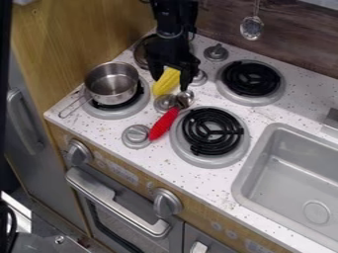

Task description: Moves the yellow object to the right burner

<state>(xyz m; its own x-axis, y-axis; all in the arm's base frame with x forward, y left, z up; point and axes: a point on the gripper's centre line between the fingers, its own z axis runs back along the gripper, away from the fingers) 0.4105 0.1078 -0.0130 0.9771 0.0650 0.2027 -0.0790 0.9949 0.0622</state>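
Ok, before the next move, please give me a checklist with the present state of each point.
1. Gripper at the yellow object: ok.
2. Firm hold on it: cannot tell.
3. Front right burner free of cookware: ok.
4. Back right burner free of cookware: ok.
5. Which right burner is meant: cannot tell.
6. Red-handled spoon well away from the front right burner: not ok, close beside it.

Arm (pixel 174 15): black, blocky segments
Joint (pixel 170 34): narrower, pale curved edge
Cable (pixel 193 33): thin, dark, beside joint
Jaws: two, black, angular
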